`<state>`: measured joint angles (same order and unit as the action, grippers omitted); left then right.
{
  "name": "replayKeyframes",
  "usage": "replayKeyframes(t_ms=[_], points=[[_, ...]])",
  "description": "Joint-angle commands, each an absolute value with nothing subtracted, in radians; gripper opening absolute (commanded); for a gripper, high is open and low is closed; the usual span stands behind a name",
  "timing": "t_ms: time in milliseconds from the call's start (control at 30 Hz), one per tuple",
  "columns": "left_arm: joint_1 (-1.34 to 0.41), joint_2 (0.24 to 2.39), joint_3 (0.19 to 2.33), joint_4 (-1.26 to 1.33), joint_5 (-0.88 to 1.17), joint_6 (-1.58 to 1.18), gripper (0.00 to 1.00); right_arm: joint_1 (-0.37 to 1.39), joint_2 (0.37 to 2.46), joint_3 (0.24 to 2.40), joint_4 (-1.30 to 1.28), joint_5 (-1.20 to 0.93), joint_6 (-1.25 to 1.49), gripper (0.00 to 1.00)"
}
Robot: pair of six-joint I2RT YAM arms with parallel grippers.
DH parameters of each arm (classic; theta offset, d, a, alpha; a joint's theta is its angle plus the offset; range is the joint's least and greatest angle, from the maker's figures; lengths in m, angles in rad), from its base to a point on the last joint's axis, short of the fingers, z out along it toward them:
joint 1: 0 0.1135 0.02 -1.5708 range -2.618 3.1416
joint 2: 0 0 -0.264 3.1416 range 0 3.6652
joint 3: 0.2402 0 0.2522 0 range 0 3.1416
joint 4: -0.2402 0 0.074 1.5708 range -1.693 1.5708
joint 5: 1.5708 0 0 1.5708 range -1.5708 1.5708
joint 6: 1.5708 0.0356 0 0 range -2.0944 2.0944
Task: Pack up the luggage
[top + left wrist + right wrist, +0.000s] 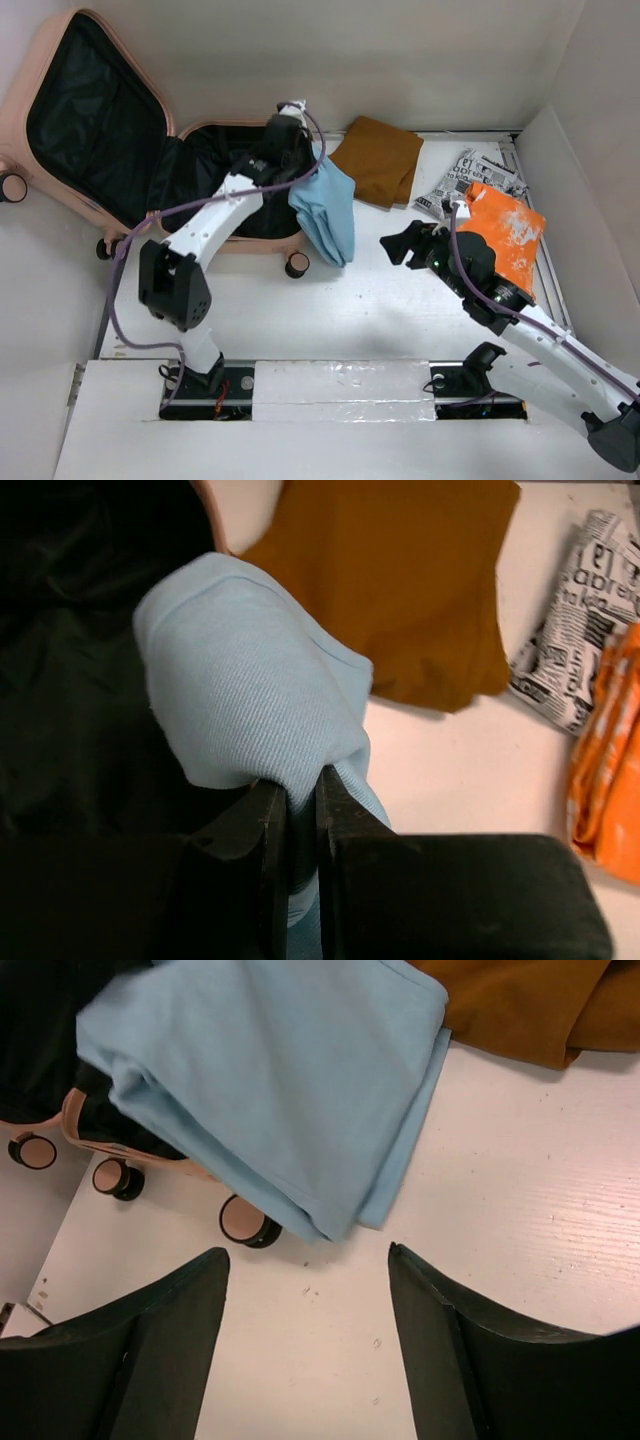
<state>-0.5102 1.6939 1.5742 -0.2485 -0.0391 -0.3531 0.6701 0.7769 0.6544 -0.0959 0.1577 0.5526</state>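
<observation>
Left tool (pixel 302 780) tight on blue cloth (pixel 250 680)

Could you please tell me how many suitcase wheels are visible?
3 pink-and-black wheels: one at the open pink lid's left edge, one below its lower corner, one beside the folded light blue cloth. A fourth may be hidden.

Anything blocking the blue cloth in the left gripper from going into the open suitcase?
Nothing visible. The left gripper is shut on the light blue cloth, which drapes over the suitcase rim, partly above the black lining. The brown cloth lies beside it on the table, off that path.
</observation>
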Motion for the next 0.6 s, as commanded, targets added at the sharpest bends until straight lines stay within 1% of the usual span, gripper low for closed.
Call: replayKeyframes(t_ms=[0,100,200,333,400,467,567], points=[[-0.417,1.727,1.796,-0.273,0.049,-0.21,0.0,0.68,0.781,0.687,-0.034,0.164,0.534,0.7],[-0.298,1.741,1.856,-0.293,0.129,-0.21,0.0,0.68,0.79,0.667,-0.034,0.164,0.534,0.7],[-0.163,1.75,1.856,-0.264,0.233,-0.224,0.0,0.68,0.799,0.658,-0.011,0.153,0.534,0.7],[-0.02,1.772,1.767,-0.192,0.273,-0.215,0.0,0.68,0.808,0.638,0.011,0.12,0.534,0.7],[0.067,1.814,1.753,-0.192,0.313,-0.215,0.0,0.68,0.808,0.629,0.025,0.111,0.543,0.7],[0.115,1.833,1.732,-0.169,0.356,-0.187,0.0,0.68,0.808,0.62,0.025,0.101,0.543,0.7],[0.138,1.864,1.71,-0.158,0.27,-0.126,0.0,0.68,0.798,0.601,0.044,0.11,0.543,0.7]])
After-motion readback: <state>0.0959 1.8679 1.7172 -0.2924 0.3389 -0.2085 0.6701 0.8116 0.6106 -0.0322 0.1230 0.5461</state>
